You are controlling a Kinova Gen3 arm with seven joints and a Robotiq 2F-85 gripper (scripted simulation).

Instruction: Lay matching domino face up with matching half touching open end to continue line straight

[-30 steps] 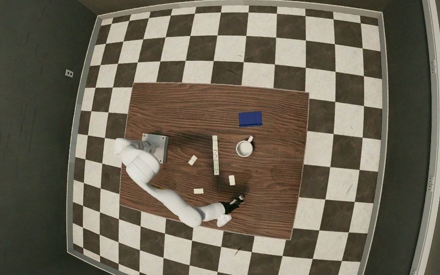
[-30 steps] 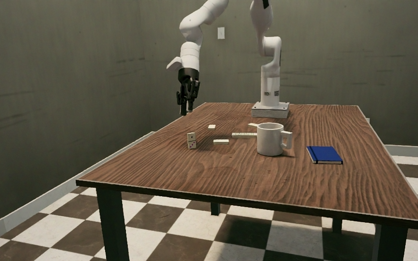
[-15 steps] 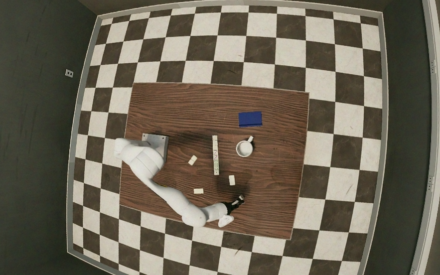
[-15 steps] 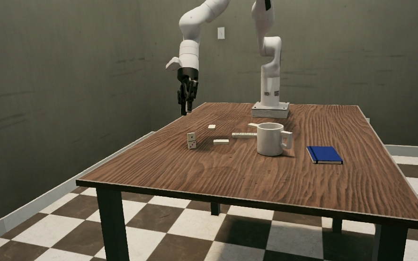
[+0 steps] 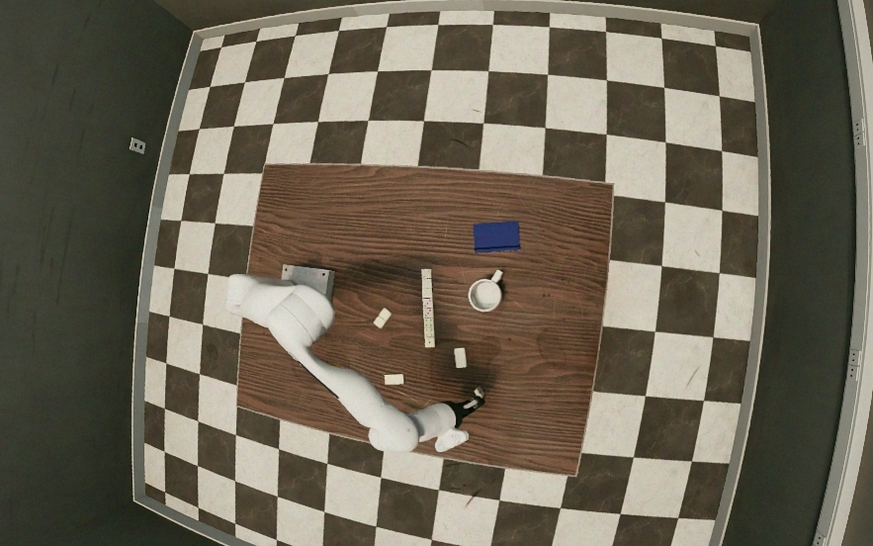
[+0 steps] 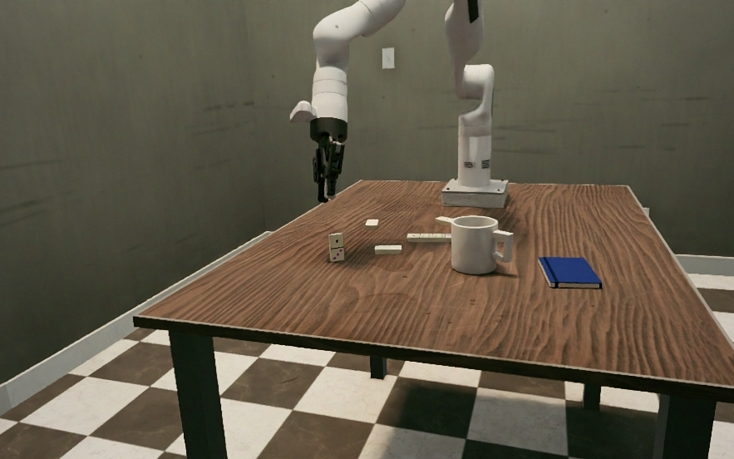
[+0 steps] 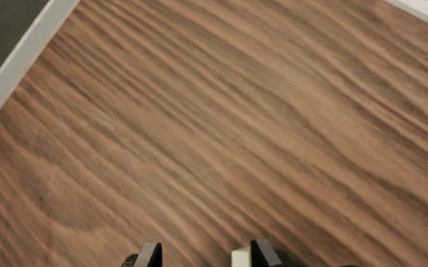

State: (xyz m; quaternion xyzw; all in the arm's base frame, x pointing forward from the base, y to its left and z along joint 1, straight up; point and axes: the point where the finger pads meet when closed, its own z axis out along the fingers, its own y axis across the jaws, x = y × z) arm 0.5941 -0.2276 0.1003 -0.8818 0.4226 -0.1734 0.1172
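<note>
Farthest to the left is my claw (image 6: 325, 192), high above the left edge of the table (image 6: 358, 319) and pointing down. Its two fingers are about half apart and there is nothing between them: in the wrist view I see only wood grain in the gap, and a small white corner at the bottom edge, just beside one finger (image 7: 262, 253). What this corner is, I cannot tell.

To the right and lower, one domino (image 6: 336, 246) stands upright on its short end. Its face is turned outward, with one dark pip above and some pink pips below. From the top view it lies almost under my claw.

Next come a flat face-down domino (image 6: 387, 249) and, farther back, another one (image 6: 371, 223). A fourth piece (image 6: 443, 219) is partly hidden behind the mug.

The line of dominoes (image 6: 427, 237) lies flat, face up, and runs behind the white mug (image 6: 475, 244). The flat domino is near its end, but not touching.

Farthest to the right lies a blue notebook (image 6: 568, 272).
</note>
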